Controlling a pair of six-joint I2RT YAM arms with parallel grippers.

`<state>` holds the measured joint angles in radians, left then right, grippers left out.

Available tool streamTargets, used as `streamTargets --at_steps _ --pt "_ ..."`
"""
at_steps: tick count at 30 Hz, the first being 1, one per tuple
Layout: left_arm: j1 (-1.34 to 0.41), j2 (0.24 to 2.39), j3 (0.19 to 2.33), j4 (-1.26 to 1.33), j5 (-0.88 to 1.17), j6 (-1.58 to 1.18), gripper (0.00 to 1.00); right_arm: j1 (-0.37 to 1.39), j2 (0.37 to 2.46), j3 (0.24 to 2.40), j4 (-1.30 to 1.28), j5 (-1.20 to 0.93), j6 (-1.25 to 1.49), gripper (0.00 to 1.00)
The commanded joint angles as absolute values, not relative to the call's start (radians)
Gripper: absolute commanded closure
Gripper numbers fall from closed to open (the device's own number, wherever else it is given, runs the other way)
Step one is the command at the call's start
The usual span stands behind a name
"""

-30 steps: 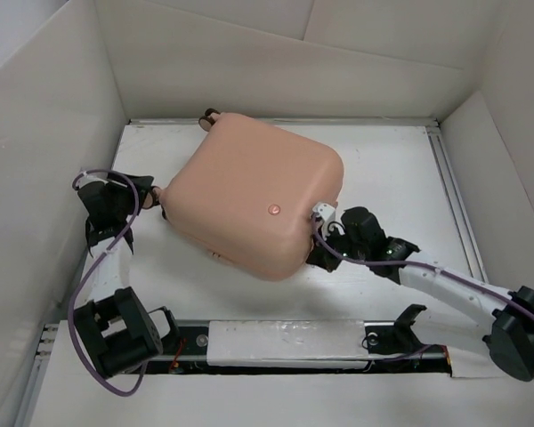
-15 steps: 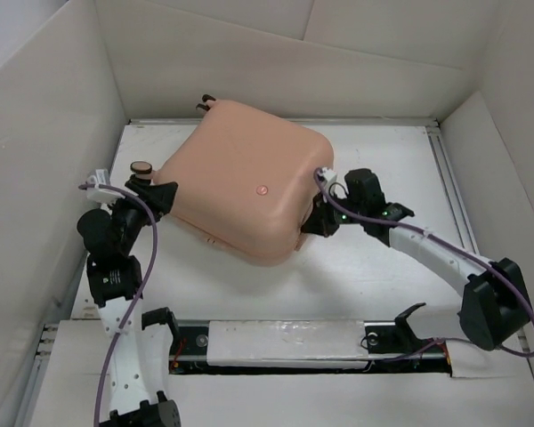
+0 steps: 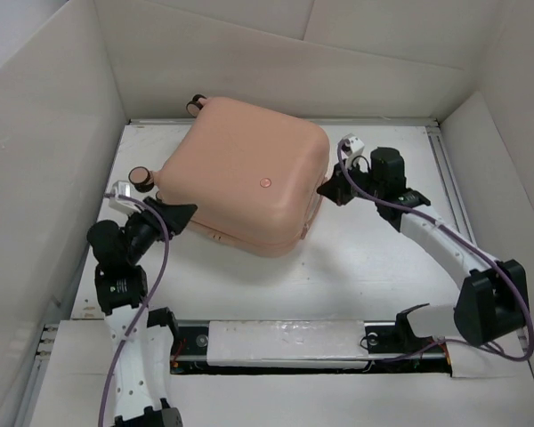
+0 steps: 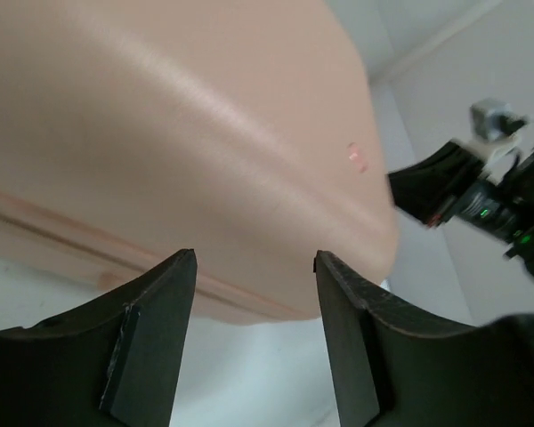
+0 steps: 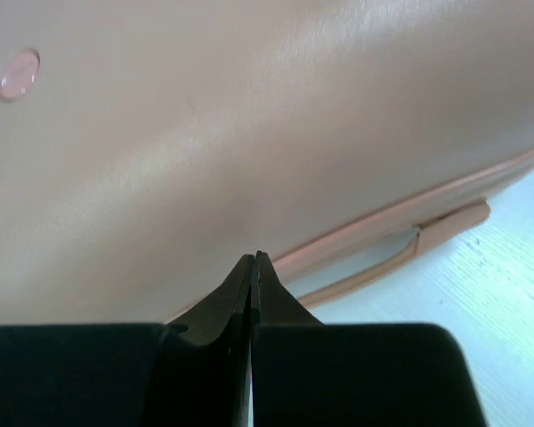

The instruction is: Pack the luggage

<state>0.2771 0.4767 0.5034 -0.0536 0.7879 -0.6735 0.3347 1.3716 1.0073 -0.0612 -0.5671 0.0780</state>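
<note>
The luggage (image 3: 245, 182), a closed salmon-pink hard-shell suitcase with rounded corners and a small round emblem (image 3: 263, 183) on its lid, lies flat and skewed toward the back of the white counter (image 3: 374, 258), with its wheels (image 3: 196, 104) on the far-left side. The left gripper (image 3: 180, 213) gapes empty at its near-left edge. The right gripper (image 3: 324, 188), fingers pressed together on nothing, points at its right side.

Luggage (image 3: 245, 182) lying flat on the table (image 3: 383, 267), toward the far left, wheels (image 3: 141, 176) on its left side, left gripper (image 3: 182, 213) at its near-left edge, right gripper (image 3: 325, 188) just beside its right edge
</note>
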Motion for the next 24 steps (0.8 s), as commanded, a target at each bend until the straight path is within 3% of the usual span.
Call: streamTargets --at_steps 1,3,4,8,10,11,12,14,17,20,21,22,24 --pt "0.281 0.549 0.699 0.139 0.845 -0.788 0.47 0.351 1.254 0.933 -0.017 -0.508 0.025 1.0" --pt "0.281 0.612 0.75 0.239 0.845 -0.851 0.43 0.364 1.215 0.878 -0.017 -0.477 0.025 0.97" --pt "0.281 0.644 0.823 0.239 0.819 -0.851 0.41 0.364 1.18 0.864 -0.017 -0.462 0.025 0.88" --pt "0.281 0.932 1.036 0.256 0.799 -0.851 0.36 0.373 1.117 0.839 -0.017 -0.4 0.083 0.68" --pt "0.007 1.144 1.226 0.025 0.586 -0.658 0.34 0.373 1.095 0.83 -0.017 -0.382 0.101 0.64" --pt "-0.162 1.232 1.576 -0.146 0.366 -0.552 0.32 0.382 1.071 0.83 -0.026 -0.368 0.101 0.6" --pt "-0.331 1.32 1.727 -0.349 0.001 -0.505 0.32 0.382 1.059 0.83 -0.035 -0.368 0.101 0.59" --pt "-0.591 1.41 1.932 -0.413 -0.205 -0.501 0.36 0.382 1.026 0.83 -0.099 -0.322 0.101 0.58" --pt "-0.69 1.172 1.633 -0.055 -0.115 -0.567 0.44 0.382 0.954 0.802 -0.122 -0.304 0.092 0.56" --pt "-0.777 1.025 1.297 0.035 -0.168 -0.616 0.47 0.382 0.908 0.769 -0.147 -0.314 0.081 0.56" --pt "-0.846 0.915 1.193 0.07 -0.19 -0.629 0.53 0.382 0.908 0.74 -0.138 -0.328 0.081 0.58" --pt "-0.877 0.858 0.99 0.098 -0.21 -0.664 0.53 0.382 0.897 0.727 -0.138 -0.343 0.081 0.6" --pt "-0.986 0.682 0.818 0.109 -0.322 -0.725 0.54 0.393 0.879 0.689 -0.138 -0.362 0.081 0.64"
